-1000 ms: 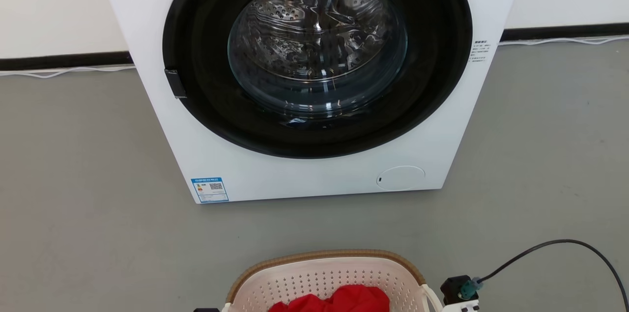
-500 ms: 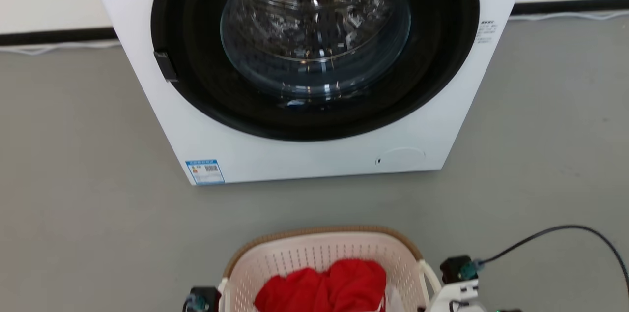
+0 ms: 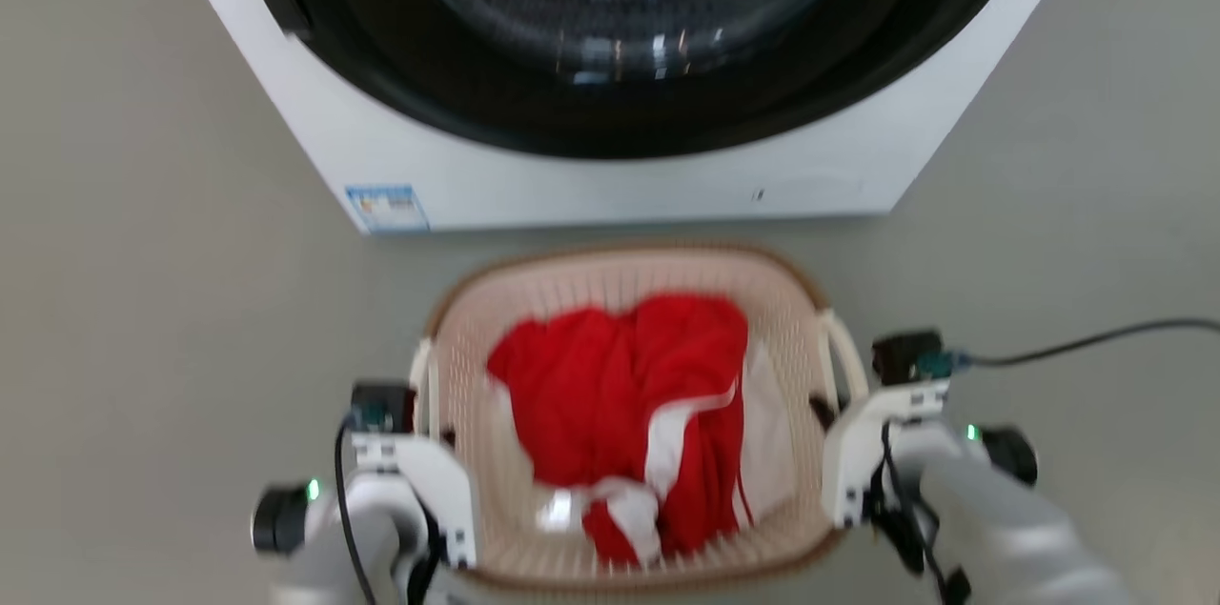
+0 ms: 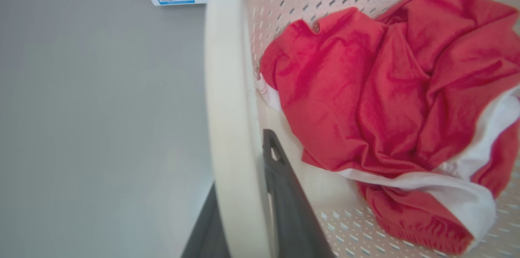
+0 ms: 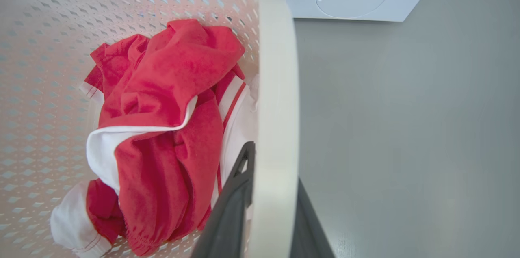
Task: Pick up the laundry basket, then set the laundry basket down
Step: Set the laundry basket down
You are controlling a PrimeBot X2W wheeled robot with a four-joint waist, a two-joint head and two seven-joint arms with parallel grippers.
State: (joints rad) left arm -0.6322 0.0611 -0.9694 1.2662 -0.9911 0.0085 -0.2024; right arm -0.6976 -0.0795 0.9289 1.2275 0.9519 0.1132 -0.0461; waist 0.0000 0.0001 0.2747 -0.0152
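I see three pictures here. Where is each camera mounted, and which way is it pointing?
Head view: on the robot's head, facing forward and down at the laundry basket before the washer; both pale forearms show at its sides.
Left wrist view: on the left wrist, looking along the left gripper, whose dark fingers straddle the basket's left handle.
Right wrist view: on the right wrist, looking along the right gripper, fingers straddling the right handle.
Shared: both wrist views show the red garment and a washer corner.
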